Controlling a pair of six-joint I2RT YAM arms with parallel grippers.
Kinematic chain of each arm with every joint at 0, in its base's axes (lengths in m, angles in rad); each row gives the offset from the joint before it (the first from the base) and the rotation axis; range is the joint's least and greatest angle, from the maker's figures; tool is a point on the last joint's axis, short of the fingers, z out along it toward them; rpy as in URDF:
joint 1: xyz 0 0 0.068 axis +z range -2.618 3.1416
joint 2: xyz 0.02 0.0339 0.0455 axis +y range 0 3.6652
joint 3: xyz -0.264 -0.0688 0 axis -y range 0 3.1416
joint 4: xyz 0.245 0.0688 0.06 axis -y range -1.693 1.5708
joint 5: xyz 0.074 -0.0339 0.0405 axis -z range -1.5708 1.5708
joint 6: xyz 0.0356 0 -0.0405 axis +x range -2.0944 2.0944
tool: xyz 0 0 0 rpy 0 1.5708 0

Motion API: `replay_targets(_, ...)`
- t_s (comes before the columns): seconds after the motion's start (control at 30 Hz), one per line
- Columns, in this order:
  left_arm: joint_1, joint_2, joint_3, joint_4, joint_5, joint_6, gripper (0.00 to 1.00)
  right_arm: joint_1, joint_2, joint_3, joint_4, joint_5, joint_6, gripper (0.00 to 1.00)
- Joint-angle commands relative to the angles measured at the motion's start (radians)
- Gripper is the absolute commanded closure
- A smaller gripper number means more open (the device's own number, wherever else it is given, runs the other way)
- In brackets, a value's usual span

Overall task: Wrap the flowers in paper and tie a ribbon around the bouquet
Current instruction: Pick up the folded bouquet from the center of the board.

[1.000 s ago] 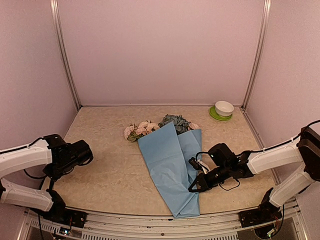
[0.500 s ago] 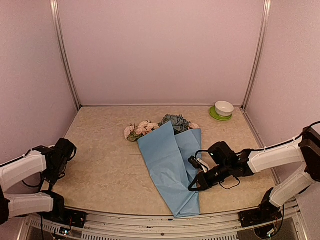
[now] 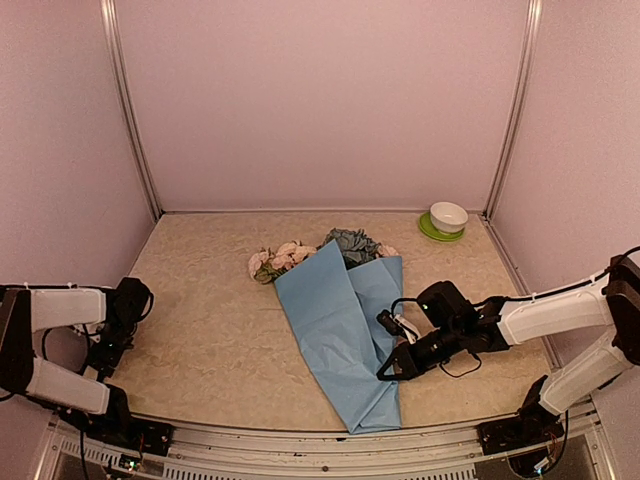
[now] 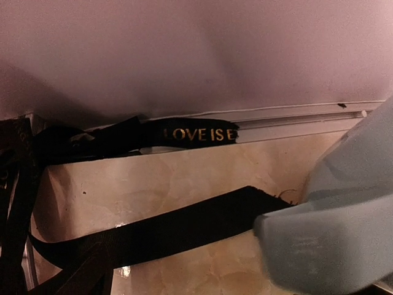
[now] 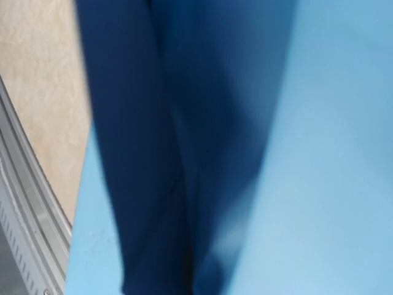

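— The left gripper [image 3: 103,352] has swung well left of the bouquet [image 3: 335,330], low against the wall, jaws wide and empty.
— And the ribbon [image 4: 184,228] lies right in front of it! Wrapping looks done, tying comes next. The right gripper [image 3: 388,370]?
— Clamped shut at the bouquet's right edge; pinching paper or not, I can't tell.

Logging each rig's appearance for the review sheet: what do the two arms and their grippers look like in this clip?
The left arm and the right arm both have white link shells with black joints. The left gripper and the right gripper look black from above. A thin black cable loops beside the right wrist. In the left wrist view a gripper finger looks pale blue-grey. No markings on the arms or grippers are legible.
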Motion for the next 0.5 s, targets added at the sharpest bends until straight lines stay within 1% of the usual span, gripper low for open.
replay_targets(0.0,0.018,0.009,-0.024,0.02,0.04,-0.042,0.01,-0.004,-0.028,0.029,-0.012,0.007,-0.023,1.0)
replay_targets(0.07,0.03,0.014,-0.035,0.045,0.058,-0.038,0.01,-0.003,-0.038,0.026,-0.017,0.012,-0.022,1.0)
replay_targets(0.13,0.04,0.023,-0.033,0.034,0.062,-0.049,0.03,-0.004,-0.049,0.023,-0.022,0.018,-0.021,1.0)
replay_targets(0.27,0.039,0.011,-0.039,0.023,0.064,-0.049,0.13,-0.004,-0.063,0.024,-0.03,0.027,-0.025,1.0)
replay_targets(0.37,0.041,-0.003,-0.055,0.048,0.068,-0.04,0.25,-0.004,-0.063,0.032,-0.035,0.029,-0.025,1.0)
replay_targets(0.47,0.043,-0.005,-0.058,0.069,0.074,-0.025,0.43,-0.004,-0.066,0.039,-0.043,0.032,-0.029,1.0)
